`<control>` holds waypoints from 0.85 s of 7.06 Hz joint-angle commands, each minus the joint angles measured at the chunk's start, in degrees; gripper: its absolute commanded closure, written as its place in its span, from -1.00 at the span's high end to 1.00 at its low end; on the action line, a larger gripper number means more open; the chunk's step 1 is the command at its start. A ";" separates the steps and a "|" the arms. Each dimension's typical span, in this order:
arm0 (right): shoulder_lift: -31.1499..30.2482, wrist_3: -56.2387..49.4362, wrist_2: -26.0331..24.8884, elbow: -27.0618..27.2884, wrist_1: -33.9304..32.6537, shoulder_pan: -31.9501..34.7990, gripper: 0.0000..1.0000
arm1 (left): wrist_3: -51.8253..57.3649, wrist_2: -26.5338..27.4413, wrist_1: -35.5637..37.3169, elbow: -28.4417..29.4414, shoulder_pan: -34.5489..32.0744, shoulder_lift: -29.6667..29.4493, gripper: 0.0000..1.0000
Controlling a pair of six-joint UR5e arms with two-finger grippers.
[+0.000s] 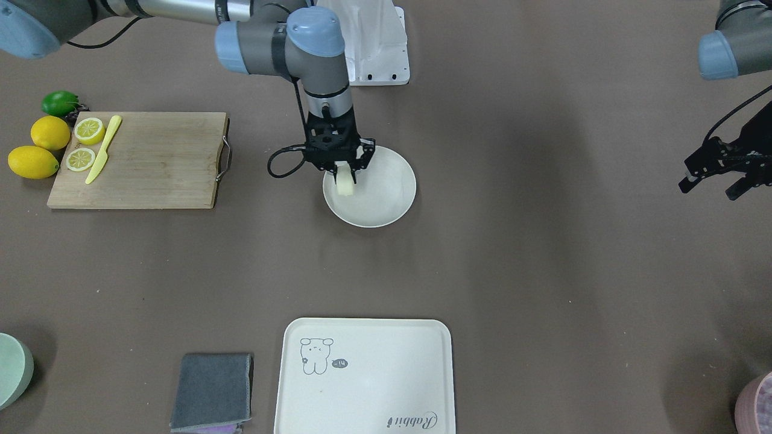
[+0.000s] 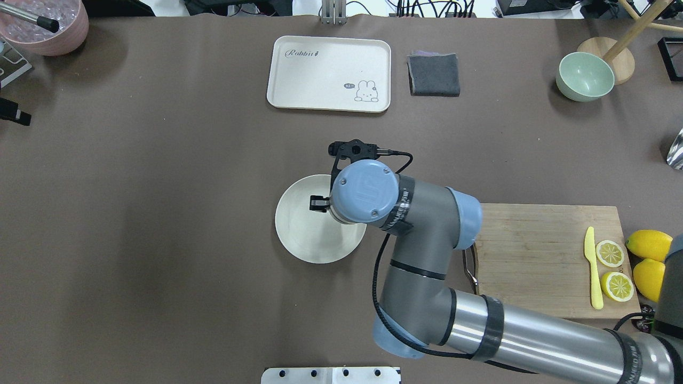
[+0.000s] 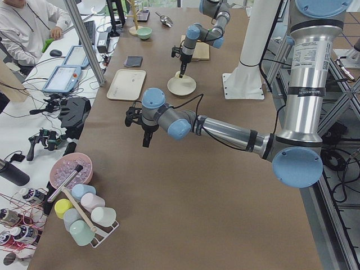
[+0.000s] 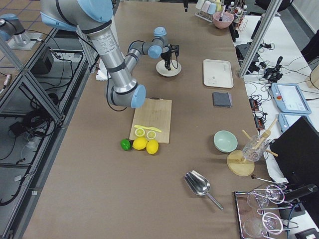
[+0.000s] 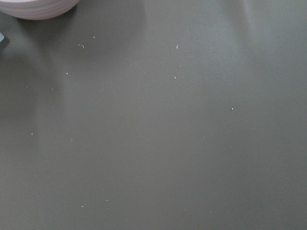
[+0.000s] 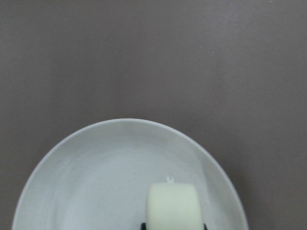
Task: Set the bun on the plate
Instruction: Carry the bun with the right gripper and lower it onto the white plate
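Observation:
My right gripper (image 1: 345,179) points straight down over the left part of the round off-white plate (image 1: 392,202) and is shut on the pale cream bun (image 1: 344,184). The right wrist view shows the bun (image 6: 172,206) between the fingers, low over the plate (image 6: 96,182); I cannot tell whether it touches the plate. In the overhead view the wrist hides the bun, and only the plate (image 2: 301,237) shows. My left gripper (image 1: 710,188) hangs open and empty far off at the table's side, over bare brown table in its wrist view.
A wooden cutting board (image 1: 151,163) with lemon slices (image 1: 88,130) and a yellow knife (image 1: 104,150) lies beside the plate, with whole lemons (image 1: 50,132) past it. Across the table are a cream tray (image 1: 374,386), a grey cloth (image 1: 212,390) and a green bowl (image 1: 12,369).

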 commanded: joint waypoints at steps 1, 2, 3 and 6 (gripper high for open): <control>2.54 0.71 -2.37 -3.77 0.24 -3.40 0.09 | -0.03 -0.03 0.00 0.20 -0.03 0.26 0.97; 2.36 0.53 -2.46 -3.68 0.24 -3.59 0.63 | -0.03 -0.03 0.00 0.37 -0.03 0.26 0.97; 2.27 0.18 -2.90 -3.68 0.24 -3.59 0.94 | -0.03 0.05 0.00 0.55 -0.03 0.26 0.97; 2.18 -0.78 -1.51 -1.93 -0.37 0.60 0.99 | 2.67 -0.12 1.22 0.46 -2.03 1.74 0.97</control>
